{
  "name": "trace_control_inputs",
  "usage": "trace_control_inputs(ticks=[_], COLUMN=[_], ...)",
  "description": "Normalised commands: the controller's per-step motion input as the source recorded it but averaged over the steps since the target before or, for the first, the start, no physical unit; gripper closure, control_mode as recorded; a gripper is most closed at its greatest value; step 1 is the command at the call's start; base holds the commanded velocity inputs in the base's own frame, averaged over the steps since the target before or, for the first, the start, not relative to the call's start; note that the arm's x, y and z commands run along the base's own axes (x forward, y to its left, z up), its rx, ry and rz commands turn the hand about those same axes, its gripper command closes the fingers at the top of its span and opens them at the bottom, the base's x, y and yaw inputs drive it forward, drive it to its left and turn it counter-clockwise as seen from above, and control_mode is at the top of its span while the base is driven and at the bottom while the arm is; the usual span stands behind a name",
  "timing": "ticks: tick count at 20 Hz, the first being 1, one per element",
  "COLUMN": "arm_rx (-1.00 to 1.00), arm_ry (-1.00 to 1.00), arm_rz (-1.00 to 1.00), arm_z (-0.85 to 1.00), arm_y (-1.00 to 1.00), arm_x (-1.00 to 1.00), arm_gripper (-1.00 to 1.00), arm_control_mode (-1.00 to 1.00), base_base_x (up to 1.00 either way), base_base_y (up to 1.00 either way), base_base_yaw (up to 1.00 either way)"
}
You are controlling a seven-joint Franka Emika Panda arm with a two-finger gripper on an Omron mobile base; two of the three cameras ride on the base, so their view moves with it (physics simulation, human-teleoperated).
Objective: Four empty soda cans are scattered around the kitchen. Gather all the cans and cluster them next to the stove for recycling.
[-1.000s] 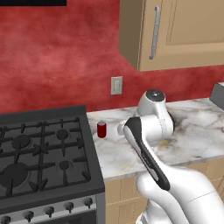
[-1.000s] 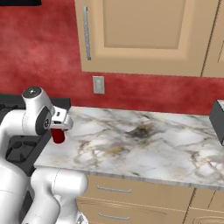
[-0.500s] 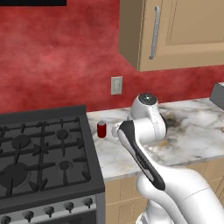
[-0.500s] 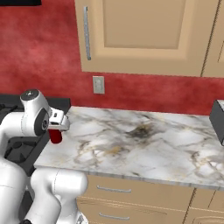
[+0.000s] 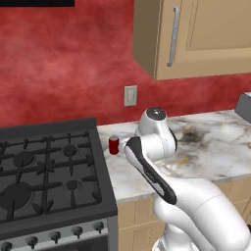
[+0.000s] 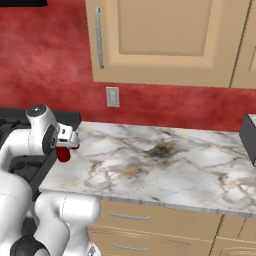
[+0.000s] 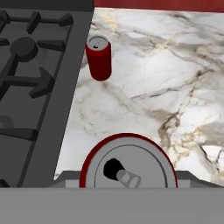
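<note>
My gripper point(image 6: 65, 148) is shut on a red soda can point(image 6: 63, 154), which hangs just above the marble counter's left end, close to the stove point(image 6: 14, 126). Looking down from the hand, the held can's silver top point(image 7: 127, 165) sits at the bottom. A second red can point(image 7: 99, 57) stands upright on the counter beyond it, right against the edge of the black stove point(image 7: 30, 87). From the left base, that standing can point(image 5: 113, 145) shows beside the stove point(image 5: 44, 176), and my arm hides the held can.
The marble counter point(image 6: 165, 160) stretches right to a dark appliance point(image 6: 248, 137) at its far end. A wall outlet point(image 5: 130, 95) and upper cabinets point(image 6: 165, 35) are behind and above. Drawers point(image 6: 130, 217) run below the counter.
My hand has drifted a little left toward the stove, still holding the red can. The standing can has not moved.
</note>
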Motion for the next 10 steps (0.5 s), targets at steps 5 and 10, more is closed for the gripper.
trace_control_inputs(ticks=[5,10], arm_rx=[0.00,0.00], arm_ry=[0.00,0.01], arm_rz=[0.01,0.00], arm_z=[-0.15,-0.14], arm_y=[0.23,0.20], arm_x=[0.34,0.31], arm_gripper=[1.00,1.00], arm_control_mode=[-1.00,-1.00], base_base_x=[0.00,0.00], base_base_y=[0.00,0.00], base_base_yaw=[0.00,0.00])
